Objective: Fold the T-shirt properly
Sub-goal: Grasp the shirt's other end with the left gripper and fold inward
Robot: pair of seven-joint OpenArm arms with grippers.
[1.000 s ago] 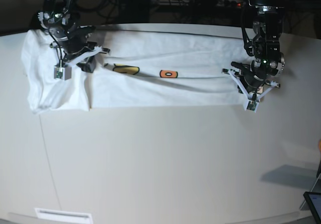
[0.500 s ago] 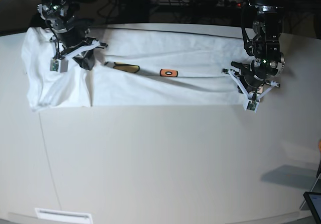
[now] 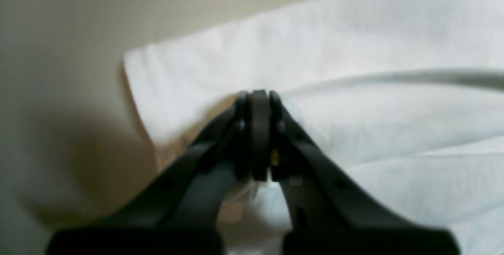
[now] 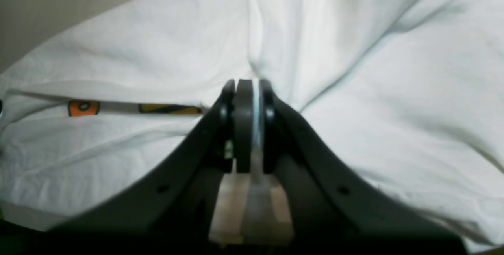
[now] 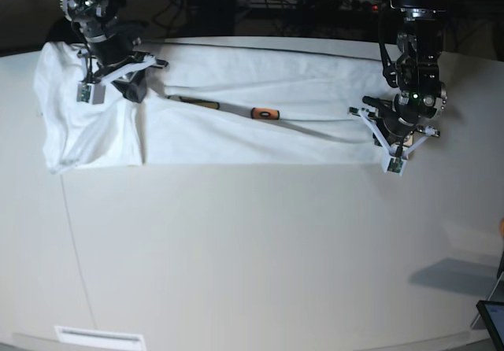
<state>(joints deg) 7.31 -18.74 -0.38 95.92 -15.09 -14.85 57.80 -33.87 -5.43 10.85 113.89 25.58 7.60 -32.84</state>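
Stretched along the far edge of the bench (image 5: 252,249): the T-shirt (image 5: 260,131), pinched in both fully closed hands, right hand (image 5: 126,79) near the far-left corner, left hand (image 5: 391,134) toward the right edge, seemingly to keep its long fold taut.

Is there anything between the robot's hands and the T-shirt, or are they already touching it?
Nothing visible is in the way. The right hand is shut on a fold of the T-shirt near its sleeve end. The left hand is closed with white cloth between its fingers at the shirt's other end. Only the bare table lies around the shirt.
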